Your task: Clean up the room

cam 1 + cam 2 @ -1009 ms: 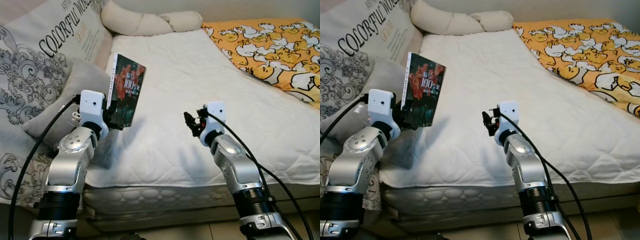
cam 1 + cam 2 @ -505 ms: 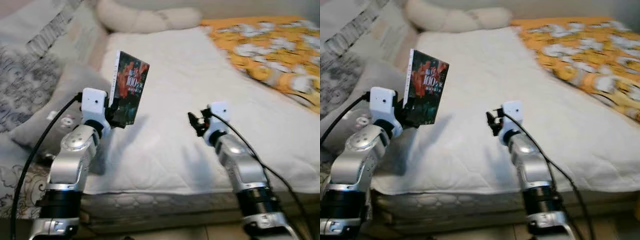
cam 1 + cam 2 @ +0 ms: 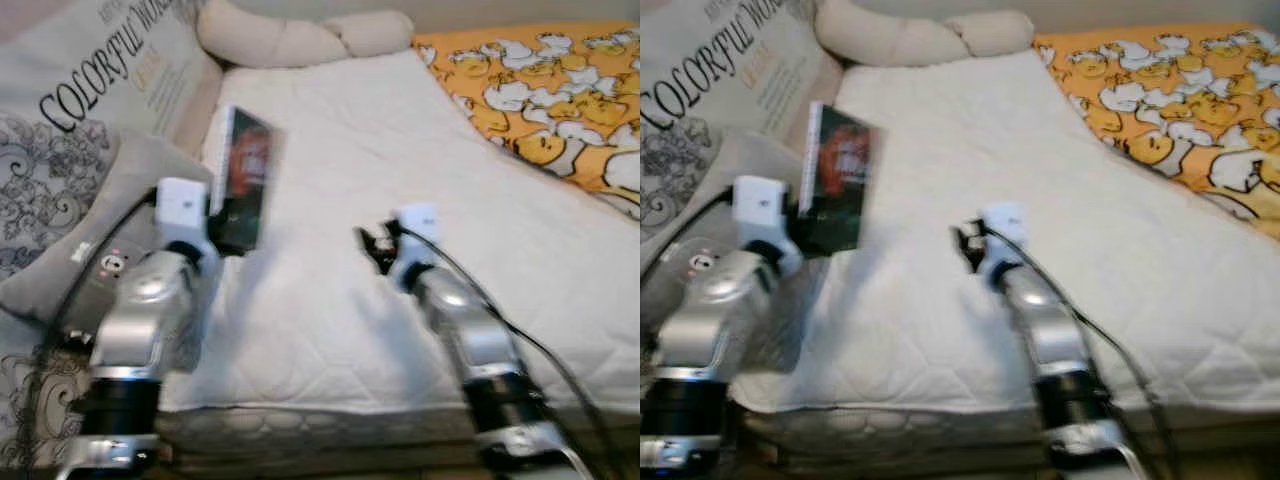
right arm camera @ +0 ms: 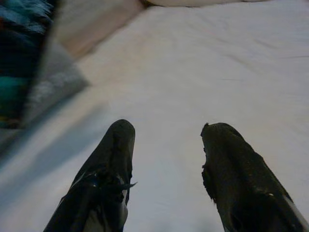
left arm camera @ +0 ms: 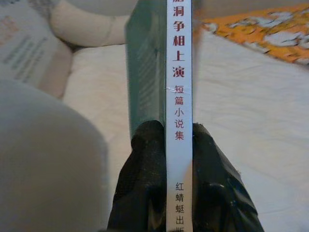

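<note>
Left gripper [image 5: 179,140] clamps the book [image 3: 244,178] upright above the mattress [image 3: 400,200] edge at 10 o'clock – cover blurred, illegible. Right gripper [image 4: 166,140] – fingers apart, holding nothing – hovers mid-mattress

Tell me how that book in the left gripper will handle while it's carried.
The book looks thin and paperback-like, so probably light. The left gripper pinches it only near the bottom of its spine, so it stands tall and may swing or pivot. Its cover seems glossy, so it could slip.
</note>
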Controlling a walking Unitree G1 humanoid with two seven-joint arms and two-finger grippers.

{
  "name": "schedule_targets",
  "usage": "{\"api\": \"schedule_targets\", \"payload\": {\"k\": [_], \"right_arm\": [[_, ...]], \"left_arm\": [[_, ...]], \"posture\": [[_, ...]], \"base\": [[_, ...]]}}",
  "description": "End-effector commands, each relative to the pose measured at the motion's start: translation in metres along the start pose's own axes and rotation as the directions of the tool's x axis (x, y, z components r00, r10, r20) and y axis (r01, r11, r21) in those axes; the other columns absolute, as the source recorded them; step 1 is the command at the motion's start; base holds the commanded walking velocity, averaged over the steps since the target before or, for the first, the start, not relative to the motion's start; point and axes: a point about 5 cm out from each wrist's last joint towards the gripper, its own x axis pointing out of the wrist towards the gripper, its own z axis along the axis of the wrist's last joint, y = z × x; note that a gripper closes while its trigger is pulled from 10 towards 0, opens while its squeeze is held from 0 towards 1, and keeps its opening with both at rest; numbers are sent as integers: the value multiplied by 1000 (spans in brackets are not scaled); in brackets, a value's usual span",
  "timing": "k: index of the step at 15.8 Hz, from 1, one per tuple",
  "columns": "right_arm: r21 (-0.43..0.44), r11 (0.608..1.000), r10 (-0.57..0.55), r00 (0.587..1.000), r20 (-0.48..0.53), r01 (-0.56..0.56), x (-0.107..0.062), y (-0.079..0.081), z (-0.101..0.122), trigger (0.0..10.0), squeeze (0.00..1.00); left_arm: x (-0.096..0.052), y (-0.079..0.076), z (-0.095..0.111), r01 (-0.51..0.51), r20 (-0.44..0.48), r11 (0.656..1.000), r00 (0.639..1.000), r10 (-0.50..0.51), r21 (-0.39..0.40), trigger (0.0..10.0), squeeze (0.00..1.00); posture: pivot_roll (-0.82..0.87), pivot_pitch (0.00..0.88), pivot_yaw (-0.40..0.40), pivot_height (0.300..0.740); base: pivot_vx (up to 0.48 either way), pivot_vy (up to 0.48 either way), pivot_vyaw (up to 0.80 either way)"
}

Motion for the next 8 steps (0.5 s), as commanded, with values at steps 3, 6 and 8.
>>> {"api": "schedule_targets", "payload": {"k": [3, 6, 8], "right_arm": [[3, 1000, 21, 1000, 5, -21, 3, 6, 3, 10000, 0], [0, 1000, 23, 1000, 5, -23, 2, 7, 3, 10000, 0], [2, 1000, 27, 1000, 5, -27, 1, 7, 1, 10000, 0]], "left_arm": [[-3, 10, 12, -29, 47, 999, 999, 28, 21, 10000, 0], [-3, 10, 11, -27, 48, 999, 999, 26, 19, 10000, 0], [-4, 8, 10, -26, 48, 999, 999, 25, 19, 10000, 0]], "posture": [[3, 0, 65, 740], [3, 0, 62, 740], [12, 0, 51, 740]], "base": [[295, 0, 0], [295, 0, 0], [289, 0, 0]]}}
